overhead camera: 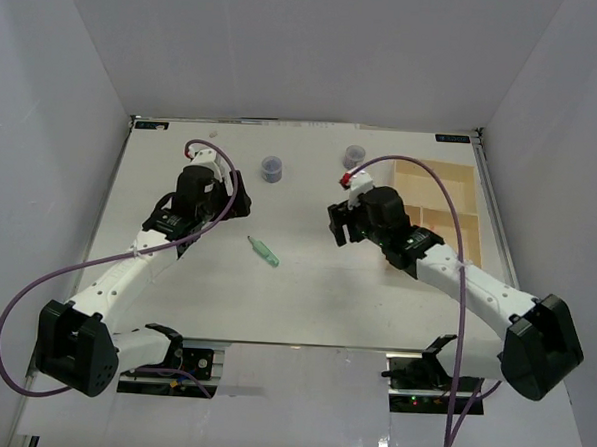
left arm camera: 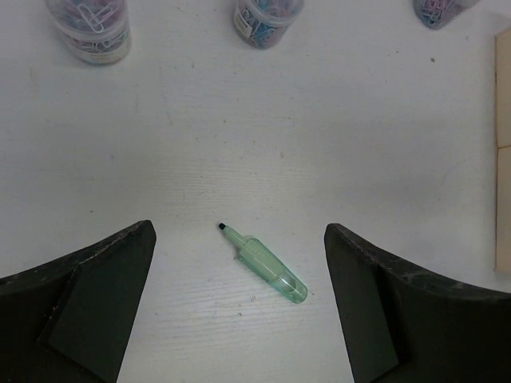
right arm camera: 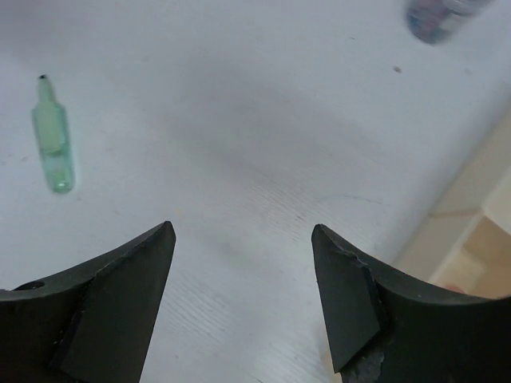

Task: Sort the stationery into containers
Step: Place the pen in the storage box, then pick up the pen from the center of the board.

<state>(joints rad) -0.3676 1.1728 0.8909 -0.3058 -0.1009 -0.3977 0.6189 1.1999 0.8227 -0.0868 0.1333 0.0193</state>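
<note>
The sorting looks well on but not finished: a single green pen lies loose on the white desk, about midway between the two arms and well apart from the wooden tray at the far right. Three small round pots filled with coloured paper clips stand along the far side of the desk, outside the tray. A little red or pink shows in a tray compartment close to the right arm, so some items seem to be put away, though what they are is too small to tell. The left hand is spread wide and empty, raised to the left of the green pen. The right hand is released too, with nothing between its fingers. Two small labels sit at the desk's far corners, too small to read; the pen shows no legible brand.
</note>
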